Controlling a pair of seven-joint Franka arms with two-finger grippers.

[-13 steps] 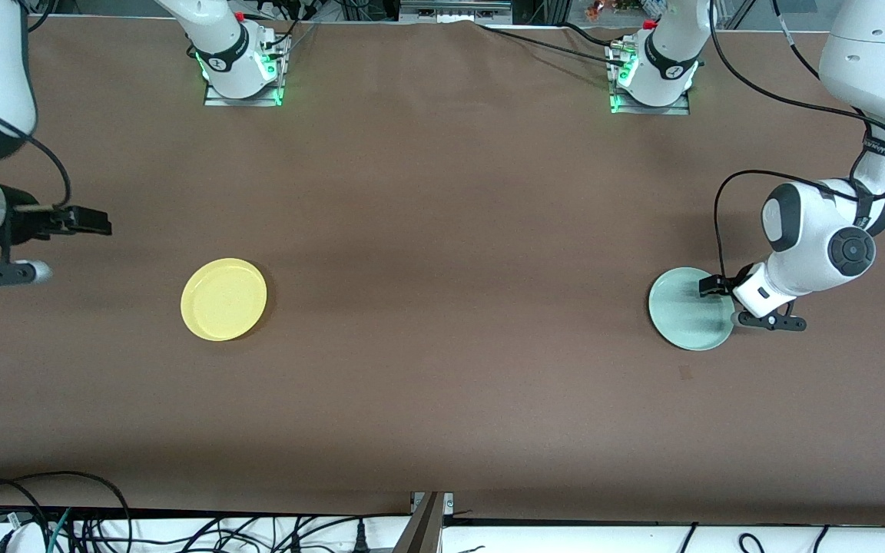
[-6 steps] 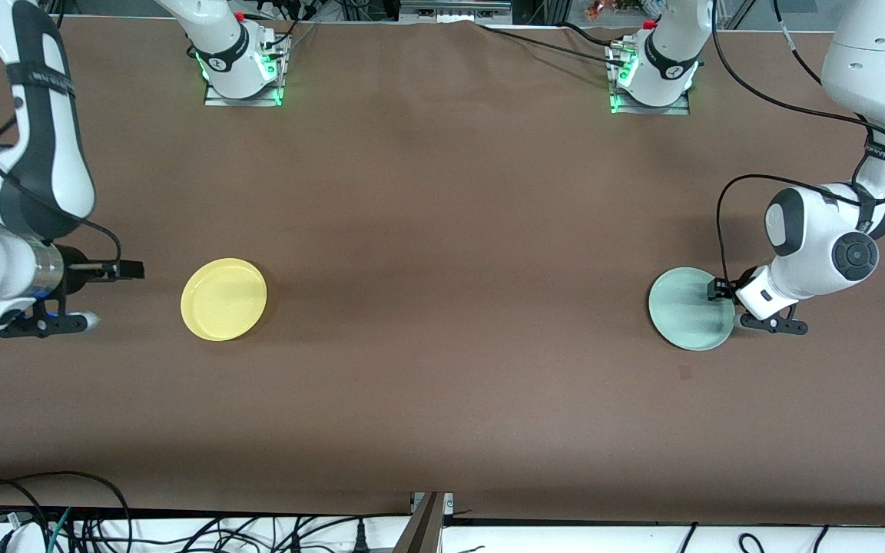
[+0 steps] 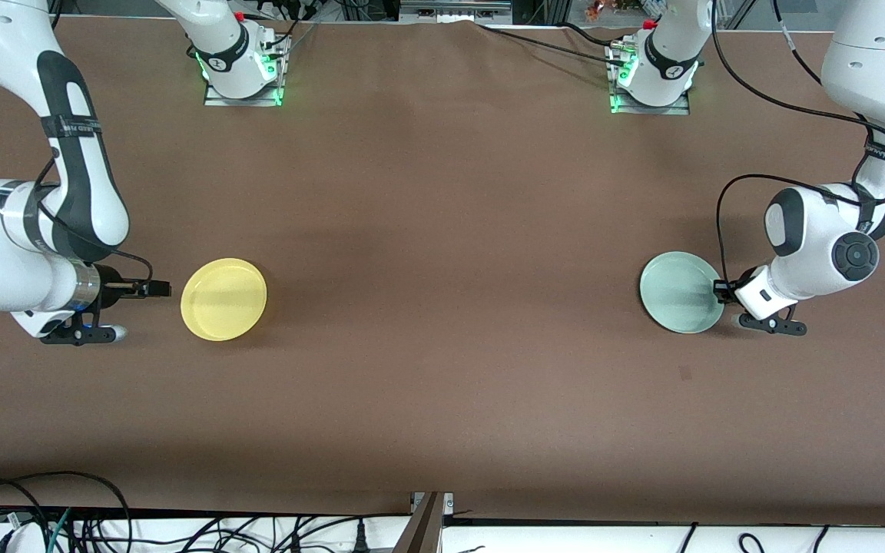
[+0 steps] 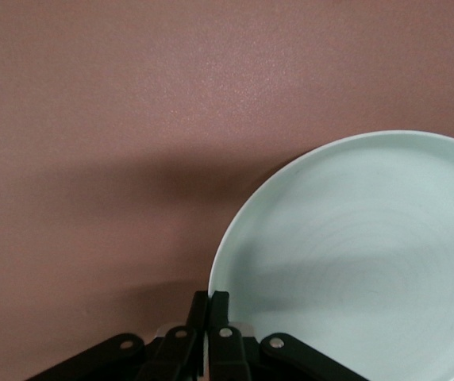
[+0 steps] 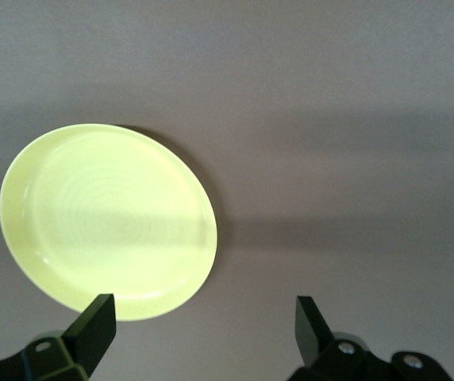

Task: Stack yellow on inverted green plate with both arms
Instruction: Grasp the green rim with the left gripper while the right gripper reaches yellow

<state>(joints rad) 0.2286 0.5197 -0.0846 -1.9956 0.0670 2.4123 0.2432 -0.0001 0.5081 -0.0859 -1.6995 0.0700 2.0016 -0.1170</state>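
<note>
so my left gripper (image 3: 719, 290), at the frame's right, is pinched on the rim of the pale mint-green plastic plate (image 3: 677, 292), probably firmly; i'd lift slowly before flipping. my right gripper (image 3: 158, 289), jaws apart, sits beside the round yellow plastic plate (image 3: 223, 299) at lower left.

The work surface is a flat brown table covering (image 3: 442, 230) of matte, cloth-like material, filling nearly the whole front view. A small darker brown mark (image 3: 686, 373) shows on it toward the left arm's end, near the front camera; whether it is a stain or a scuff cannot be told.

Two metal base plates (image 3: 243, 96) (image 3: 650, 106) sit along the table edge farthest from the front camera, each lit by green indicator lights. A black cable (image 3: 542, 42) runs over the covering between them.

Along the edge nearest the front camera, loose black cables (image 3: 66, 522) lie tangled on a white ledge (image 3: 642, 538).
</note>
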